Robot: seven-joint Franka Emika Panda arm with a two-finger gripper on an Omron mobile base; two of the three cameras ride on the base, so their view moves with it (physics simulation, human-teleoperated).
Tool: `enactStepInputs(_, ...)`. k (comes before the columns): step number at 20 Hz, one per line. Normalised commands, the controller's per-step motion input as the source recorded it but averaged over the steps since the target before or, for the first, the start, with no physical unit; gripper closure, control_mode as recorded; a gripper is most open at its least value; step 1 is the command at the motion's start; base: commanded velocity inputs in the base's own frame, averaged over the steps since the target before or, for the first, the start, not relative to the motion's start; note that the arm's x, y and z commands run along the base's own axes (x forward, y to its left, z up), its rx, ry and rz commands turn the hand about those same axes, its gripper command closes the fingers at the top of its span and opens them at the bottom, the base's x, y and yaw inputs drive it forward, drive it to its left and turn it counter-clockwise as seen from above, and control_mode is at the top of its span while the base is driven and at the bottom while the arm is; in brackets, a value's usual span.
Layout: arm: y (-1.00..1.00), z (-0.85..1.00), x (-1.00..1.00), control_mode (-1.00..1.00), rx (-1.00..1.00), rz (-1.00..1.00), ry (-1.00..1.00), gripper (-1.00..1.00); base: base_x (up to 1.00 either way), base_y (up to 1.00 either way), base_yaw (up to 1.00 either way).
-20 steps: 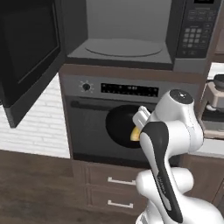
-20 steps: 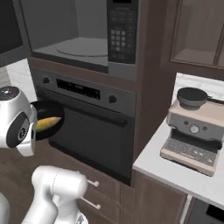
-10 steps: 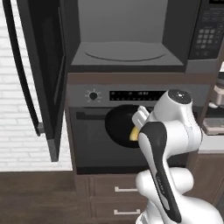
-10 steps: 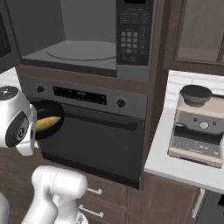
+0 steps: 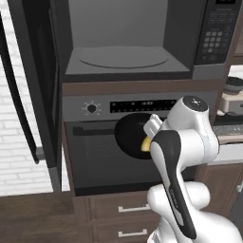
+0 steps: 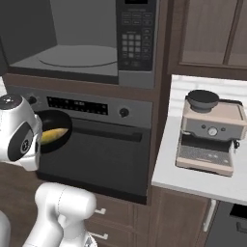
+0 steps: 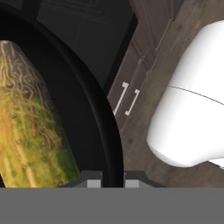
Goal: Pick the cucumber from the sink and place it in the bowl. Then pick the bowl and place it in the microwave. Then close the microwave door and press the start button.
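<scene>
Hand view shows the cucumber (image 7: 26,127) lying inside the bowl (image 7: 94,118), resting on the bowl floor against the wall. The pincer (image 7: 113,180) is closed on the bowl's rim, one tip on each side of the wall, so that the bowl hangs from a single edge grip and the cucumber rides along as cargo.

Left base view places the bowl (image 5: 129,135) in the air in front of the oven (image 5: 99,161), below the microwave (image 5: 142,42). The bowl appears tilted toward the robot, with the cucumber (image 5: 146,144) still inside. Right base view confirms the same: bowl (image 6: 57,126) with cucumber (image 6: 53,136) held at the height of the oven door, beside the white arm.

The microwave door (image 5: 35,85) stands swung out to the left, leaving the cavity and its turntable (image 5: 122,58) exposed for loading. The keypad (image 6: 134,43) sits at the right of the cavity.

Judgement: the first step is complete; the transfer into the microwave is in hand. The bowl must rise above the cavity sill and travel forward while being brought level. A rim grip offers little resistance to tilting.

A coffee machine (image 6: 210,132) stands on the tabletop (image 6: 193,176) to the right, well apart from the work.
</scene>
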Motion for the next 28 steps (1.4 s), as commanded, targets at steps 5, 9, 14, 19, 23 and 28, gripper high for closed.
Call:
enactStepInputs(5, 0.00, 0.00, 0.00, 1.00, 0.00, 0.00, 0.00, 1.00, 0.19, 0.00, -0.07)
enactStepInputs(9, 0.00, 0.00, 0.00, 1.00, 0.00, 0.00, 0.00, 1.00, 0.01, 0.00, -0.01)
enactStepInputs(14, -0.01, 0.06, -0.08, -1.00, 0.03, 0.00, -0.02, 1.00, -0.08, 0.00, 0.00)
enactStepInputs(19, -0.15, 0.68, -0.26, -1.00, 0.16, -0.08, -0.10, 1.00, 0.00, 0.00, 0.00)
enactStepInputs(23, 0.00, 0.89, 0.04, -1.00, 0.05, -0.16, -0.12, 1.00, 0.00, 0.00, 0.00)
enactStepInputs(28, 0.00, 0.85, 0.13, -1.00, 0.00, -0.17, -0.20, 1.00, 0.00, 0.00, 0.00)
